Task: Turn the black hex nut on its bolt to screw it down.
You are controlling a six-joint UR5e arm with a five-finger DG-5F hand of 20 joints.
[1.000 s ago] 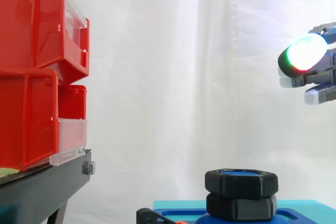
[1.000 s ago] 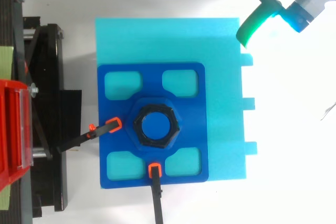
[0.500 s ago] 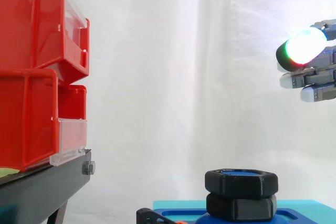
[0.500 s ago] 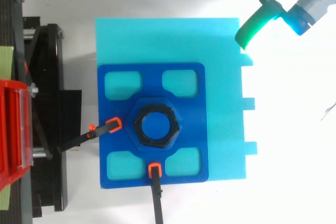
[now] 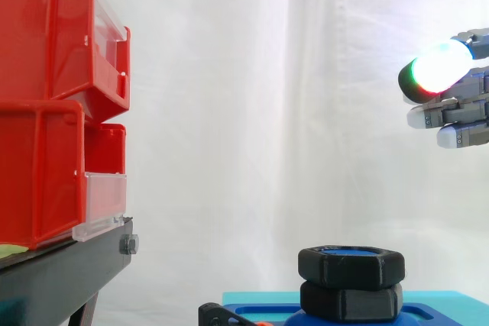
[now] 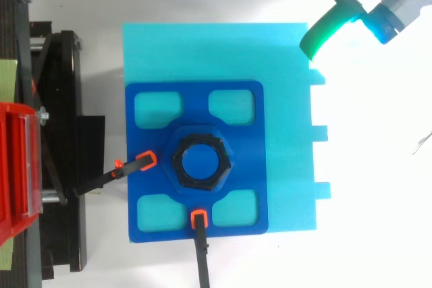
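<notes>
- The black hex nut [image 5: 351,263] is seen low and right of centre in the side view. It lies flat, with its threaded axis upright.
- The blue bolt [image 6: 200,163] is seen end-on inside the nut from above, near the frame's middle. Two of the nut's corners point roughly left and right.
- A second black hexagonal piece [image 5: 351,301] is stacked directly beneath the nut.
- Both are seated on a dark blue plate [image 6: 152,139], which is laid on a cyan block [image 6: 202,48].
- The hand [image 5: 458,108] is held at the upper right, well apart from the nut. Its fingers [image 6: 325,30] are extended leftward, close together, and nothing is gripped.
- Red bins [image 5: 46,104] are stacked at the left edge.
</notes>
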